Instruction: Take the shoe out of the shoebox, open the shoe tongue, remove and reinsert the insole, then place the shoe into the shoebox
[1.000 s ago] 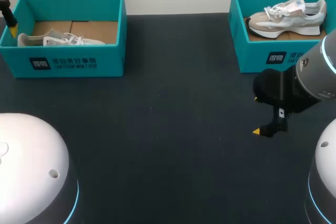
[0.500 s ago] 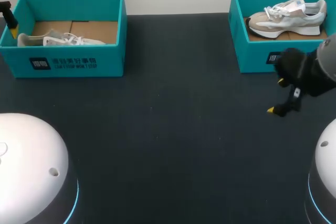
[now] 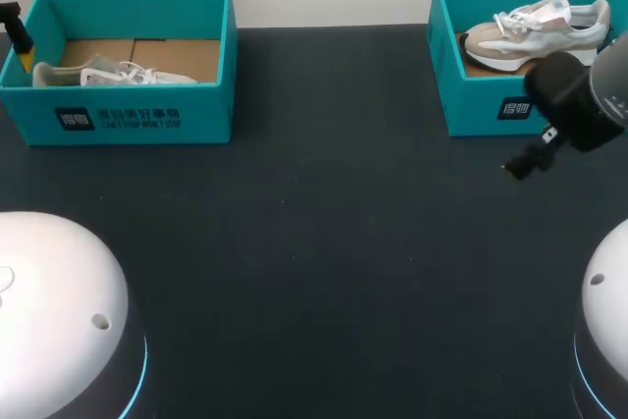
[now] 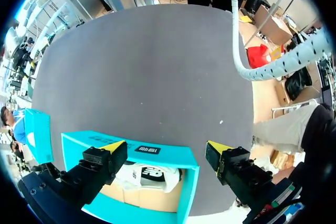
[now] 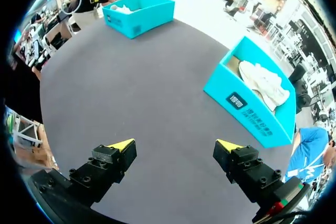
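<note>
At the far left corner of the dark worktop (image 3: 314,242): left shoebox (image 3: 132,66), teal, lid off, brown card floor showing. Inside it, against the near wall: white shoe (image 3: 108,74), laces visible, lying along the box. At the far right corner: right shoebox (image 3: 471,95), also teal and open, well apart from the first. Inside that: beige shoe (image 3: 535,31) with white sole and white laces, toe toward the box's left end, filling most of the length. Left end effector (image 4: 165,148): hangs over the left end of the left shoebox, yellow-tipped fingers spread wide, grips nothing; in the wrist view the box's rim and part of the white shoe lie below and between the fingers, touched by neither. From the head camera only one dark finger with a yellow tip shows there, at the box's left wall. Right end effector (image 5: 176,145): hovers above bare worktop just in front of the right shoebox's near wall, toward the worktop's right edge, fingers wide apart, holds nothing. Ahead of it in the wrist view: the right shoebox with the shoe inside, and far beyond, the left shoebox. Both shoes in their boxes, none taken out.
</note>
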Available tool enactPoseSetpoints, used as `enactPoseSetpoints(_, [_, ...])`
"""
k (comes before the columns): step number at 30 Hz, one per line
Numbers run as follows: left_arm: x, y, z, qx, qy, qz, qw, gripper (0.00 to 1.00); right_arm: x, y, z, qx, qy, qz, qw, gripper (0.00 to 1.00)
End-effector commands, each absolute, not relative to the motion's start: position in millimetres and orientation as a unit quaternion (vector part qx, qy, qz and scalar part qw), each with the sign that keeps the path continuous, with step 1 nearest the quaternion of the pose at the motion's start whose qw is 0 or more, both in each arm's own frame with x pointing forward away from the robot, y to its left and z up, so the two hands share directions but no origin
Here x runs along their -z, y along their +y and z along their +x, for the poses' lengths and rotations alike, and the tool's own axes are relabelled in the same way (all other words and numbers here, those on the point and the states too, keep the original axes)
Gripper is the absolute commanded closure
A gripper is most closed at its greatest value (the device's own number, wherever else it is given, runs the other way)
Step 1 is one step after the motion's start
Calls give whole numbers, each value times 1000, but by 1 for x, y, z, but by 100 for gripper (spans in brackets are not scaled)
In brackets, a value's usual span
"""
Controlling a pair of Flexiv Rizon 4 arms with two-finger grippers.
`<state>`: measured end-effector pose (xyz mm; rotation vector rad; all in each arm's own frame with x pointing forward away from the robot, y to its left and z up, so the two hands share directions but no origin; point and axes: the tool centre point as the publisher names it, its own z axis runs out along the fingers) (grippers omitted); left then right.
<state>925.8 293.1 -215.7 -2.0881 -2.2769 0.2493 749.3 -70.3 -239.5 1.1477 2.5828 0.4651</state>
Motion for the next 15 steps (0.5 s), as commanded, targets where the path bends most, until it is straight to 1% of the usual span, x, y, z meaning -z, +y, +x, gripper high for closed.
enactPoseSetpoints(1, [215, 293, 925, -79, -735, -674, 20, 0, 240, -70, 749, -160, 893, 397, 139, 0])
enactPoseSetpoints(3, [215, 293, 925, -79, -735, -674, 20, 0, 240, -70, 749, -160, 893, 397, 139, 0])
enactPoseSetpoints(7, [215, 293, 925, -79, -735, -674, 20, 0, 224, -88, 792, -152, 830, 512, 158, 0])
enactPoseSetpoints(11, [215, 293, 925, -79, -735, -674, 20, 0, 223, -107, 834, -143, 787, 580, 153, 0])
enactPoseSetpoints(15, [215, 293, 925, -79, -735, -674, 20, 0, 225, -125, 870, -148, 759, 621, 127, 0])
